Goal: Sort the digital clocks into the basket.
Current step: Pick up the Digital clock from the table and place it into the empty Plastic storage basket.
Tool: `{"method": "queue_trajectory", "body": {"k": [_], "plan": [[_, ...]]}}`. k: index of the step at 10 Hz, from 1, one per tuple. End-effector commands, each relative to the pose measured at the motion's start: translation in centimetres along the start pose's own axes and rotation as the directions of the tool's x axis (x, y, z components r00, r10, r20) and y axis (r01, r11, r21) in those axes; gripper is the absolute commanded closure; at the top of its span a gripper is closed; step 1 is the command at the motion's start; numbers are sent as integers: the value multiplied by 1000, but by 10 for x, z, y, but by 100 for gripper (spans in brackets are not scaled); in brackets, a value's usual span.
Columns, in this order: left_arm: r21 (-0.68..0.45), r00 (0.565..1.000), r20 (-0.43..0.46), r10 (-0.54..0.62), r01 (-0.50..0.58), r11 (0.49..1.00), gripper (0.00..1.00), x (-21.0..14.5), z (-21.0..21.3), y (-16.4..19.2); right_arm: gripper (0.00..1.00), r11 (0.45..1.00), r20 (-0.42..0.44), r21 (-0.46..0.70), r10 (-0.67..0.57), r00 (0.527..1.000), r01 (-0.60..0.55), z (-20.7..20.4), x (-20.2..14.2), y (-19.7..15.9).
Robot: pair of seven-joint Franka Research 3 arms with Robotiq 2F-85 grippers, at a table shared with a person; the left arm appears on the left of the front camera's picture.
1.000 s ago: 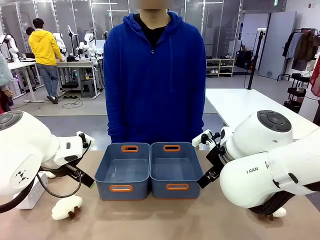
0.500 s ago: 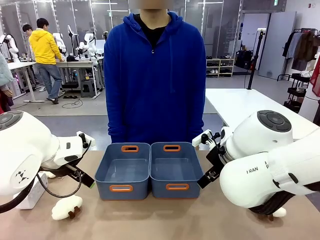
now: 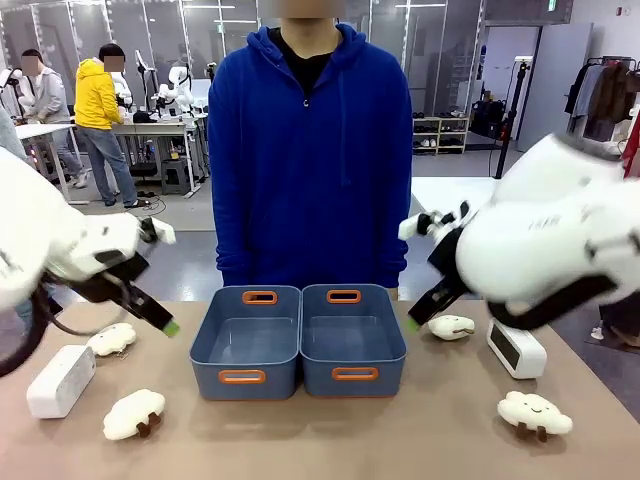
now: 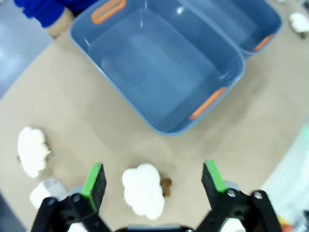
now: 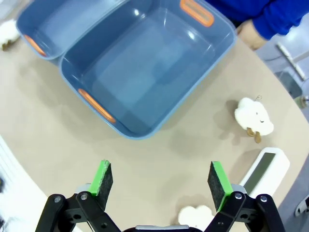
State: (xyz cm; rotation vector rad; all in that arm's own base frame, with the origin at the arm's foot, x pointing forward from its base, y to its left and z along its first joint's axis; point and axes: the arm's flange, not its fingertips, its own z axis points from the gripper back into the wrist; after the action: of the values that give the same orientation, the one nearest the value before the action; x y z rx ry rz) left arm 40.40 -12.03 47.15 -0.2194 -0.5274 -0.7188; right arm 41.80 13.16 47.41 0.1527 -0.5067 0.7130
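- Remote station, start of the sort: my left gripper [image 3: 165,325] and right gripper [image 3: 413,322] hang above the tabletop [image 3: 320,440], each with its jaws spread to full width and gripping nothing. A person [image 3: 310,150] in a blue hoodie stands at the far edge.
- The left basket [image 3: 270,386] and the right basket [image 3: 320,386] sit touching side by side at the middle of the tabletop, toward its far edge. Both are bare inside.
- Neither clock is in yet. The left clock [image 3: 60,381] lies close to the tabletop's left edge and the right clock [image 3: 516,349] close to its right edge. Both are well apart from the baskets.
- What the coming move turns on: the right clock lies outward of the right gripper, toward the right edge. In the right wrist view it sits low, outside one green pad [image 5: 217,179], not between the two. Its long axis slants across the line between the pads, so I judge the wrist must travel outward and roll before it can close across the narrow sides.
- On the other side, the left wrist view shows the open fingers over a cloud plush [image 4: 142,191], not a clock. A white corner [image 4: 46,192] off to one side I take for the left clock, though it is too blurred to be sure.
- Each arm is nearer the clock on its own side, and the right one has the plainer sight of its target.
- A second plush [image 5: 253,116] lies near the right clock, between it and the right basket, so I would watch for brushing it.
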Motion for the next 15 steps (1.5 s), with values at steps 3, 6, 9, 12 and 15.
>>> {"method": "queue_trajectory", "body": {"k": [3, 6, 9, 12, 15], "plan": [[-194, 986, 157, 50, -19, 981, 0, -48, 100, 55, 0, 963, 178, 258, -125, 976, 76, 77, -38, -79], [-204, 944, 328, 44, 25, 979, 0, -128, 156, 73, 0, 938, 302, 336, -196, 933, 88, 124, -118, -117], [-251, 878, 414, 239, -143, 958, 0, -171, 157, 98, 0, 902, 366, 404, -314, 876, 155, 119, -164, -144], [-246, 876, 415, 247, -153, 957, 0, -171, 174, 111, 0, 901, 364, 398, -325, 873, 169, 126, -172, -144], [-246, 876, 415, 247, -153, 957, 0, -171, 174, 111, 0, 901, 364, 398, -325, 873, 169, 126, -172, -144]]}}
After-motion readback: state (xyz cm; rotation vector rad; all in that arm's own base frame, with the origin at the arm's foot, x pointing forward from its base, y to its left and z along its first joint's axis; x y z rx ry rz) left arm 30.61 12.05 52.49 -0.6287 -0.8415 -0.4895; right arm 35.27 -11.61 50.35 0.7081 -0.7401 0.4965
